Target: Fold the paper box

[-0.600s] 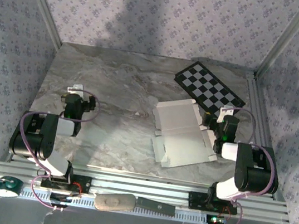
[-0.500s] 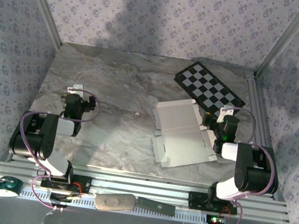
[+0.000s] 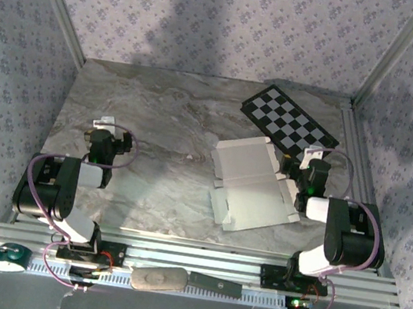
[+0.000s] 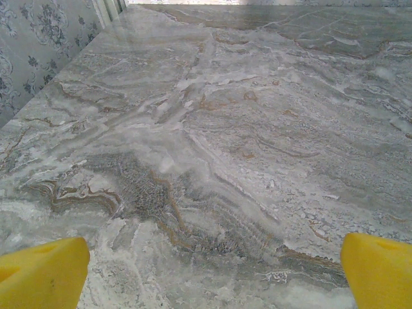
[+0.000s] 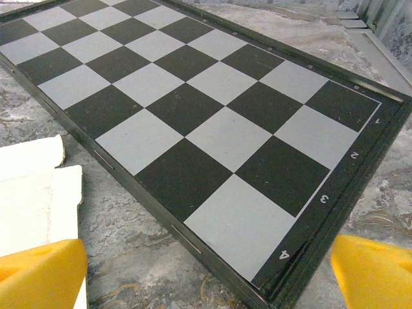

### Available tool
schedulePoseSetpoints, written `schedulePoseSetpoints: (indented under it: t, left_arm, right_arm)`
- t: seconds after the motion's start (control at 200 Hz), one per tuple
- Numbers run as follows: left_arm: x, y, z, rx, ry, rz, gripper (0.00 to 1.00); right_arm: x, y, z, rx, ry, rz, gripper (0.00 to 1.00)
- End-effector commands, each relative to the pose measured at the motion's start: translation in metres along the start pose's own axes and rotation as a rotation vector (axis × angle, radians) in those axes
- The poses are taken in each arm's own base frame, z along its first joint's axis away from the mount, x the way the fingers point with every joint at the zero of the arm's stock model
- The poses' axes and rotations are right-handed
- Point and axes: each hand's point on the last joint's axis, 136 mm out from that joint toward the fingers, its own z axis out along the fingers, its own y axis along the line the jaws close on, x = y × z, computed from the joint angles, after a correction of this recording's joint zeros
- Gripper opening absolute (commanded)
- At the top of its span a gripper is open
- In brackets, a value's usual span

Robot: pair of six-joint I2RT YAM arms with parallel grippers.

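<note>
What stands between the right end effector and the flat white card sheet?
Nothing visible. The right end effector is at the right edge of the white card sheet, jaws open; the black-and-white checkerboard lies beyond.

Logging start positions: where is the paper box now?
Top view: the paper box lies unfolded right of centre, left of the right hand, near the checkerboard.

High rear overhead view; low, close, forward-facing wrist views; checkerboard (image 3: 290,123) in overhead and right.

free: bare table (image 3: 162,140) left of paper box (image 3: 252,185) | blocked: checkerboard (image 3: 289,120) just behind it, right gripper (image 5: 207,270) just right
</note>
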Motion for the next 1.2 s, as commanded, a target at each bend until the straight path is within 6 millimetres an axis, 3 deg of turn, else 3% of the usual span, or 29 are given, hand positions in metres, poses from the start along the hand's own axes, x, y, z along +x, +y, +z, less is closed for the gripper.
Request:
schedulePoseSetpoints:
  t: [0.0,0.065,0.145,0.27,0.32,0.365,0.415,0.46,0.48,0.525,0.575,0.595,0.63,0.665,0.78,0.85,0.989,1.099,1.194]
  left_arm:
    - [-0.011,-0.001,-0.006,0.006,-0.055,0.006,1.00]
    - [-0.017,-0.003,-0.015,0.018,-0.087,0.012,1.00]
    - [-0.024,-0.012,-0.025,0.030,-0.124,0.061,1.00]
    - [-0.037,-0.027,-0.045,0.019,-0.189,0.151,0.99]
    - [-0.047,-0.039,-0.057,0.018,-0.225,0.211,0.99]
    - [-0.056,-0.052,-0.068,0.025,-0.242,0.242,1.00]
    - [-0.076,-0.059,-0.080,-0.004,-0.229,0.180,1.00]
    - [-0.085,-0.065,-0.087,0.028,-0.089,0.010,1.00]
    - [-0.071,-0.065,-0.090,0.048,0.047,-0.074,1.00]
    - [-0.062,-0.074,-0.093,0.099,0.195,-0.276,1.00]
    - [-0.056,-0.108,-0.095,0.276,0.313,-0.386,0.99]
    - [-0.058,-0.126,-0.097,0.370,0.342,-0.396,0.92]
    - [-0.058,-0.154,-0.102,0.475,0.400,-0.386,0.78]
    - [-0.050,-0.176,-0.108,0.497,0.461,-0.342,0.72]
    - [-0.019,-0.255,-0.135,0.555,0.624,-0.142,0.65]
    - [0.009,-0.289,-0.141,0.541,0.729,-0.085,0.65]
    - [0.061,-0.326,-0.134,0.491,0.883,-0.119,0.64]
    - [0.074,-0.354,-0.131,0.523,0.929,-0.172,0.63]
    - [0.084,-0.362,-0.129,0.501,0.958,-0.203,0.63]
  right_arm:
    - [-0.017,-0.008,-0.019,0.030,-0.006,0.005,0.99]
    - [-0.020,-0.017,-0.027,0.080,0.056,0.030,0.99]
    - [-0.033,-0.014,-0.039,0.084,0.001,0.016,0.99]
    - [-0.087,-0.005,-0.078,0.075,-0.077,0.041,0.99]
    - [-0.116,-0.007,-0.097,0.074,-0.104,0.155,0.99]
    - [-0.129,-0.015,-0.111,0.098,-0.068,0.331,0.99]
    - [-0.121,-0.020,-0.124,0.130,0.042,0.499,0.99]
    - [-0.107,-0.020,-0.133,0.153,0.137,0.654,0.99]
    - [-0.108,-0.010,-0.132,0.093,0.160,0.660,0.99]
    - [-0.116,-0.002,-0.132,0.015,0.170,0.653,0.96]
    - [-0.113,0.008,-0.136,-0.009,0.231,0.653,0.86]
    - [-0.110,0.011,-0.138,-0.009,0.257,0.655,0.81]
    - [-0.096,0.015,-0.143,0.017,0.319,0.660,0.76]
    - [-0.086,0.020,-0.147,0.021,0.363,0.675,0.73]
    - [-0.058,0.050,-0.149,-0.055,0.467,0.690,0.67]
    - [-0.047,0.060,-0.150,-0.069,0.505,0.681,0.67]
    - [-0.032,0.068,-0.150,-0.093,0.558,0.687,0.67]
    - [-0.027,0.073,-0.152,-0.114,0.568,0.676,0.67]
    - [-0.024,0.071,-0.154,-0.110,0.574,0.662,0.67]
